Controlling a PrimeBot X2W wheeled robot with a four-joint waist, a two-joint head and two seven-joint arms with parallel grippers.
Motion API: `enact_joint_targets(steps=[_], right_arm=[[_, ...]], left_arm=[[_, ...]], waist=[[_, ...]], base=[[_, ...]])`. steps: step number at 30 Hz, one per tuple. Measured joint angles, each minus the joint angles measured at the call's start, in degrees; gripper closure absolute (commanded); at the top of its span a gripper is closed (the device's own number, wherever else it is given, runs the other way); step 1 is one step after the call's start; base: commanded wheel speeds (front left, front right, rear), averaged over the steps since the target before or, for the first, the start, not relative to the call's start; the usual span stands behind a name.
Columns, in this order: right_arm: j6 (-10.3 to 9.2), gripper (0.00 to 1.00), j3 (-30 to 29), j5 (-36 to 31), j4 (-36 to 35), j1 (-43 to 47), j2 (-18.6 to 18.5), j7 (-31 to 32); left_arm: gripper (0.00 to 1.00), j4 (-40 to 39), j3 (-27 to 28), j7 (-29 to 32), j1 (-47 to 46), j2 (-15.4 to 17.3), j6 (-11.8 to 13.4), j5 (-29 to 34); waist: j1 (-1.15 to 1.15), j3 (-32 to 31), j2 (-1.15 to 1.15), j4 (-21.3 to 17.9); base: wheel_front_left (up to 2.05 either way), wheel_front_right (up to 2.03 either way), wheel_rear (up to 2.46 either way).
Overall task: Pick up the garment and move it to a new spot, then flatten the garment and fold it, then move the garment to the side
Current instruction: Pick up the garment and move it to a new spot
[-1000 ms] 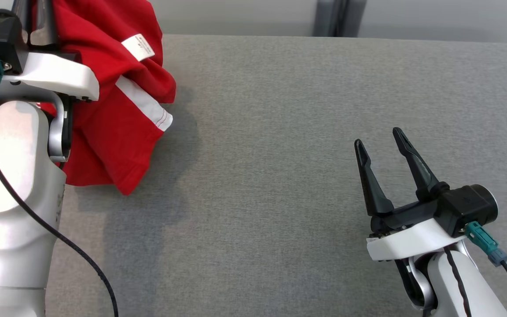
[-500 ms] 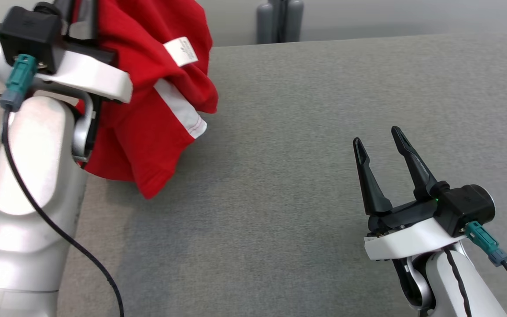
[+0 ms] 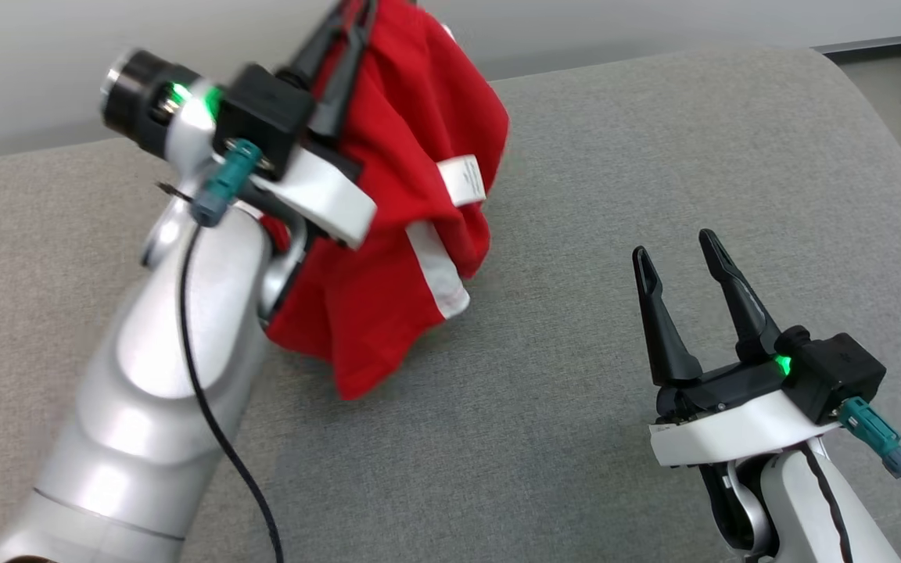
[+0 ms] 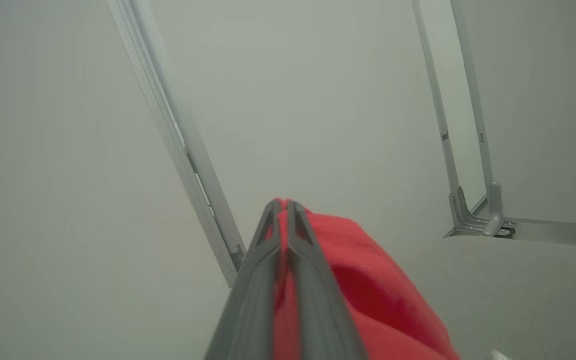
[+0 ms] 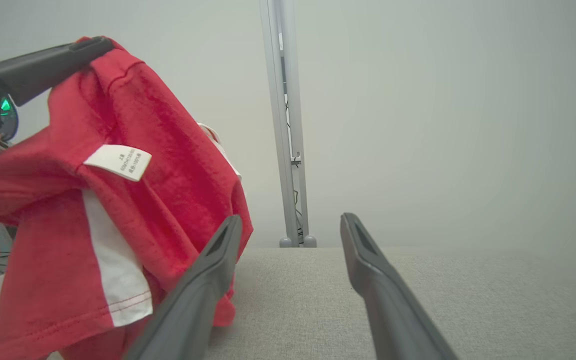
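Carrying is the step in hand: your left gripper (image 3: 350,14) is pinched tight on the red garment (image 3: 396,242), which hangs bunched over the grey surface (image 3: 591,156). Next, you should lower it at the new spot and let go. Your right gripper (image 3: 675,252) waits spread and empty. Against a second ago, the view has swung and the garment hangs nearer that gripper.

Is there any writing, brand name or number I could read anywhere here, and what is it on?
The white tag sewn into the red garment: a few lines of small dark print, too small to read.
I can make out no other word, brand, number or sign.
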Motion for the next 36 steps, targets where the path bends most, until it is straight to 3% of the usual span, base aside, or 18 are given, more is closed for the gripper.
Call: enact_joint_targets(steps=[11, 16, 17, 18, 19, 20, 21, 22, 36], right_arm=[[0.00, 0.00, -0.54, -0.23, 0.10, 0.32, 0.00, 0.00], [0.00, 0.00, -0.54, -0.31, 0.36, 0.30, 0.00, 0.00], [0.00, 0.00, -0.52, -0.31, 0.46, 0.30, 0.00, 0.00], [0.00, 0.00, -0.54, -0.31, 0.58, 0.30, 0.01, 0.00], [0.00, 0.00, -0.56, -0.31, 0.67, 0.31, 0.01, 0.00], [0.00, 0.00, -0.58, -0.31, 0.73, 0.32, 0.01, 0.00], [0.00, 0.00, -0.58, -0.32, 0.75, 0.34, 0.00, 0.00], [0.00, 0.00, -0.60, -0.31, 0.77, 0.36, 0.01, 0.00], [0.00, 0.00, -0.37, -0.23, 0.93, 1.10, 0.01, 0.00]], left_arm=[[1.00, 12.39, -7.58, -1.75, 8.55, -4.31, -2.11, -2.74], [1.00, 16.38, -9.36, -2.26, 10.05, -4.82, -2.16, -5.58], [0.90, 16.64, -9.76, -2.29, 10.08, -4.78, -2.04, -6.16], [0.65, 16.58, -10.33, -2.33, 10.09, -4.76, -2.01, -6.72], [0.55, 16.29, -11.03, -2.34, 10.12, -4.77, -1.66, -7.32], [0.13, 15.79, -11.69, -2.44, 10.15, -4.86, -1.22, -8.05], [0.13, 15.46, -12.27, -2.48, 10.16, -4.89, -0.71, -8.70], [0.00, 15.16, -12.90, -2.49, 10.16, -4.89, -0.08, -9.09], [0.00, 13.37, -19.70, -2.49, 9.04, -4.88, 5.10, -10.90]], waist=[[0.00, 0.56, 0.00, -0.41], [0.00, 0.48, 0.00, 0.44], [0.00, 0.41, 0.00, 0.67], [0.00, 0.32, 0.00, 0.89], [0.00, 0.19, 0.00, 1.10], [0.00, 0.02, 0.00, 1.29], [0.00, -0.13, 0.00, 1.48], [0.00, -0.28, 0.00, 1.64], [0.00, -1.78, 0.00, 1.88]], base=[[0.00, 0.00, 0.00], [0.00, 0.00, 0.00], [0.00, 0.00, 0.00], [0.00, 0.00, 0.00], [0.00, 0.00, 0.00], [0.00, 0.00, 0.00], [0.00, 0.00, 0.00], [0.00, 0.00, 0.00], [0.00, 0.00, 0.00]])
